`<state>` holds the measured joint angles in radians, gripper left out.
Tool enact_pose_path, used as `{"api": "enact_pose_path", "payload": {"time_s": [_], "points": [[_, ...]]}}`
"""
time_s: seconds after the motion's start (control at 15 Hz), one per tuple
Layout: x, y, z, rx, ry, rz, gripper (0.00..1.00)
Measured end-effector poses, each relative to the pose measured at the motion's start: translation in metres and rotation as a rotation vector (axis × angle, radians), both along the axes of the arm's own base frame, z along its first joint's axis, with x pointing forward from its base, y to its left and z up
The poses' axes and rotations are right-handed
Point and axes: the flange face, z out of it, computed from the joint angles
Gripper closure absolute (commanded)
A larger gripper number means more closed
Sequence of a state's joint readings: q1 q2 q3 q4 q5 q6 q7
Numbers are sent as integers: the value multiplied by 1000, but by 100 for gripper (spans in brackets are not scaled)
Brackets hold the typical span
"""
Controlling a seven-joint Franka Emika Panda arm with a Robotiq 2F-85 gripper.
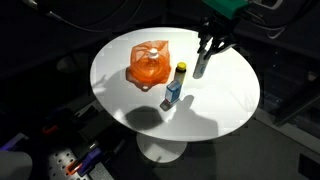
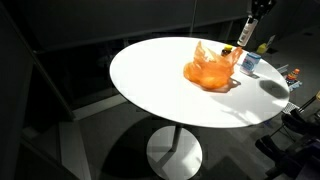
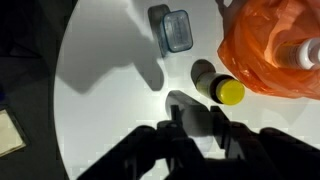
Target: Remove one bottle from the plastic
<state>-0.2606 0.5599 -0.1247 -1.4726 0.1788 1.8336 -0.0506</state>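
The plastic (image 1: 150, 62) is a wrinkled orange see-through bag lying on the round white table (image 1: 120, 90); it also shows in an exterior view as the plastic (image 2: 212, 68) and in the wrist view as the plastic (image 3: 262, 45). My gripper (image 3: 198, 122) is shut on a slim pale grey bottle (image 3: 190, 105). In both exterior views the gripper (image 1: 204, 55) holds this bottle (image 1: 201, 66) above the table, to the side of the bag. A pale shape (image 3: 305, 52) shows through the bag. The gripper (image 2: 252, 20) is near the frame top.
A bottle with a yellow cap (image 3: 218, 86) lies beside the bag, also seen as the yellow-capped bottle (image 1: 180, 72). A small blue-grey box (image 3: 172, 28) stands near it. The table edge (image 3: 62, 90) drops to a dark floor. Cables and clutter (image 1: 70, 160) lie below.
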Motion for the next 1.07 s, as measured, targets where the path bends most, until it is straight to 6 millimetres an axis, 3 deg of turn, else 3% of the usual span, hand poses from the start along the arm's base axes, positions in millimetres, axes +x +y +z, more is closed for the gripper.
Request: {"api": "enact_pose_path", "payload": {"time_s": [0.67, 1.07], "points": [[33, 17, -68, -7, 64, -52, 90], [49, 29, -91, -26, 80, -100, 90]]}}
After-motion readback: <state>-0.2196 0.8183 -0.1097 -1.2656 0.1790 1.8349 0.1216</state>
